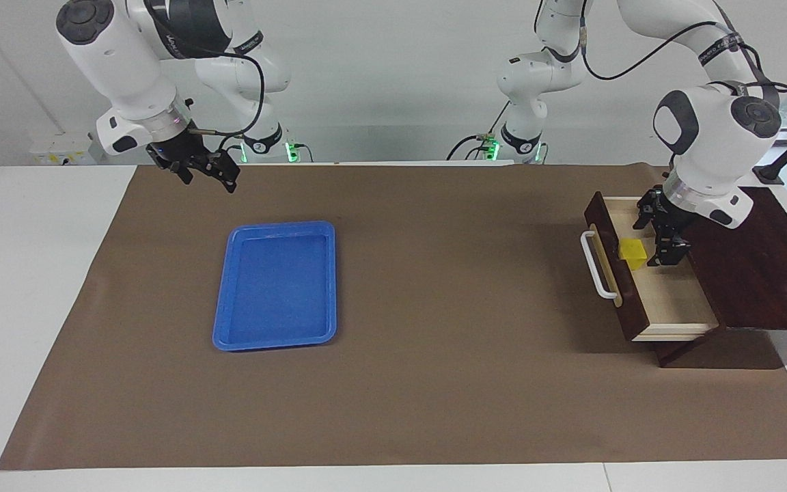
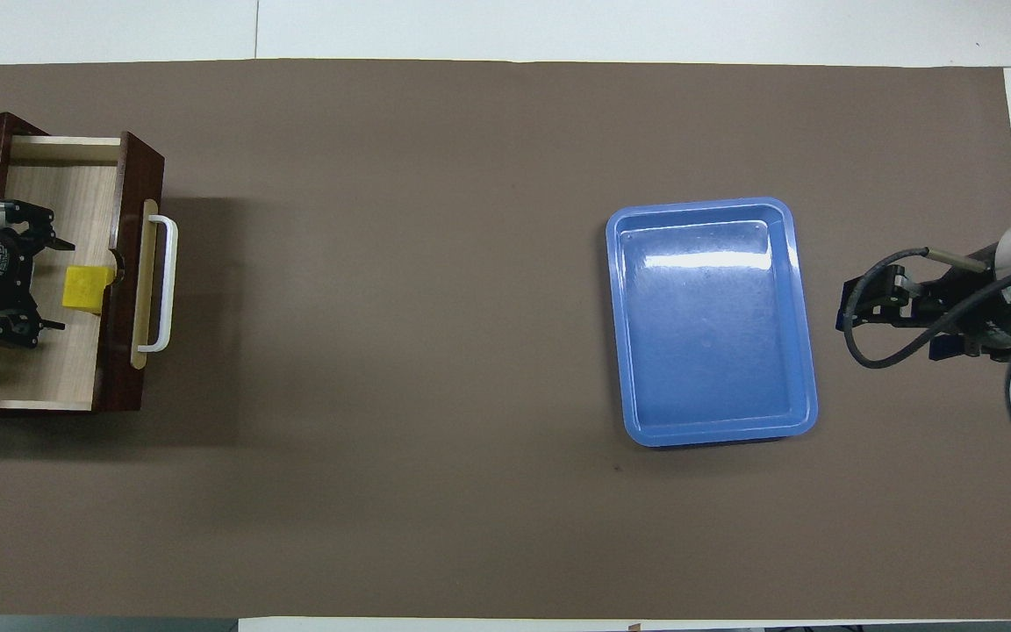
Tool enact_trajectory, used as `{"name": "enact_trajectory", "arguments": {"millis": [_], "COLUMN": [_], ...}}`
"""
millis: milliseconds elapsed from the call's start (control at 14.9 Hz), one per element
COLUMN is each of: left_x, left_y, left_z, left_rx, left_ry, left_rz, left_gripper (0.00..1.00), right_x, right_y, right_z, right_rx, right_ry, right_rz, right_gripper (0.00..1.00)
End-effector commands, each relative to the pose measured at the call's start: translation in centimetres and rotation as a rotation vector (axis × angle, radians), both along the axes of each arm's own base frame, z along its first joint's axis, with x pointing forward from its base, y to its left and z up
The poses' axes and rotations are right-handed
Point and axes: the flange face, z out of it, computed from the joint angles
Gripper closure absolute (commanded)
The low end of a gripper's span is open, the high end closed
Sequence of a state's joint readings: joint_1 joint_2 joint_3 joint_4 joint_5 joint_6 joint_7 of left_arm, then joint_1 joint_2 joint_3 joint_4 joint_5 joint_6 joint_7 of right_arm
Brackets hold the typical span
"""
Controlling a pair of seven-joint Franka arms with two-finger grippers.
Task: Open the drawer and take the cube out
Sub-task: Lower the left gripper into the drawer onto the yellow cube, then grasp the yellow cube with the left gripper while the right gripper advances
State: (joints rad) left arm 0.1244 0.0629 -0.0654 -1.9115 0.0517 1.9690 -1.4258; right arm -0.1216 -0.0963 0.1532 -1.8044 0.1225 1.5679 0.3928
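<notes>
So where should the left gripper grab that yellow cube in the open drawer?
Probably from above, fingers on the cube's two free faces that stand square to the drawer front. It sits tight against that front, so the other pair is blocked. The left gripper is open beside it.

A blue tray (image 1: 274,285) (image 2: 711,321) lies flat on a brown mat (image 1: 434,383) (image 2: 435,351) toward the right arm's end — nothing in it. The mat covers most of the white worktop (image 1: 18,273) (image 2: 558,26).

One dark reddish-brown wooden drawer (image 1: 667,294) with one white bar handle (image 1: 595,265) is present. It contains one small yellow cube (image 1: 633,252). One blue plastic tray (image 1: 276,285), one brown paper mat (image 1: 434,383) and two white robot arms are counted.
</notes>
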Motion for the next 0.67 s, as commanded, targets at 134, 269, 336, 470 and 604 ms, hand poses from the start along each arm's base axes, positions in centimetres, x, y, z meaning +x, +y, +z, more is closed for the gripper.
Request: {"name": "enact_trajectory", "arguments": {"millis": [134,269,336,470,604], "left_x": [-0.2,-0.4,-0.5,-0.5,-0.6], "left_y": [0.0,-0.2,-0.3,-0.6,-0.8], "left_z": [-0.9,-1.4,-1.6,-1.7,-1.7], "left_rx": [-0.009,-0.009,-0.009,-0.009,-0.009], "left_ry": [0.0,0.006,0.01,0.01,0.014], "left_rz": [0.018,0.015,0.013,0.007,0.004], "left_gripper": [0.0,0.0,0.02,0.15,0.38], "right_x": [0.7,1.2,1.4,1.7,1.7], "right_y": [2.5,2.9,3.2,3.6,3.7], "right_z": [-2.4,-3.1,-3.3,-3.7,-3.8], "right_rx": [0.067,0.095,0.12,0.141,0.139], "right_ry": [0.074,0.114,0.13,0.164,0.172], "right_rz": [-0.242,-0.349,-0.41,-0.514,-0.531], "right_gripper": [0.0,0.0,0.0,0.0,0.0]}}
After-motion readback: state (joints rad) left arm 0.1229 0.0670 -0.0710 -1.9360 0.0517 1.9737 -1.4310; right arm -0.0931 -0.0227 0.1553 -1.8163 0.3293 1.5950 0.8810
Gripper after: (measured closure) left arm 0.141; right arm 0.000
